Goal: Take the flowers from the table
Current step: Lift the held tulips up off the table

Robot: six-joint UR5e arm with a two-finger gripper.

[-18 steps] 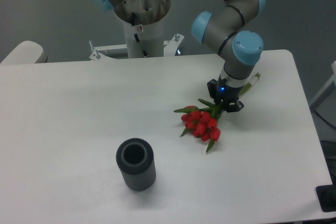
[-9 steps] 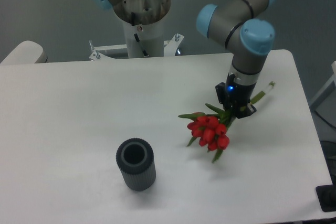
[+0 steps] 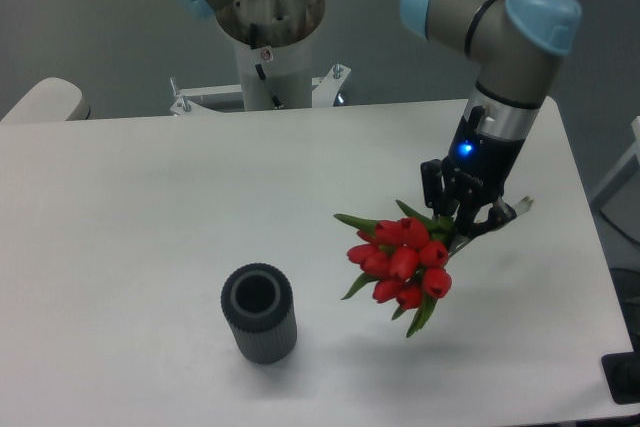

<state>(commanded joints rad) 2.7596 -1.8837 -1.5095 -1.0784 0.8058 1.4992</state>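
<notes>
I read the gripper (image 3: 462, 209) as closed on the stems of the flowers (image 3: 402, 259), just behind the buds, with the red heads hanging out toward the camera and the cut stem ends poking past the far side of the fingers. The bunch looks clear of the table (image 3: 150, 207), a faint shadow lying below it, so I judge the lift step underway. Next move calls for a steady raise with grip held, well apart from the ribbed cylinder (image 3: 259, 313).

Red tulip flowers (image 3: 402, 259), buds angled down-left, above white table (image 3: 150, 207).
</notes>
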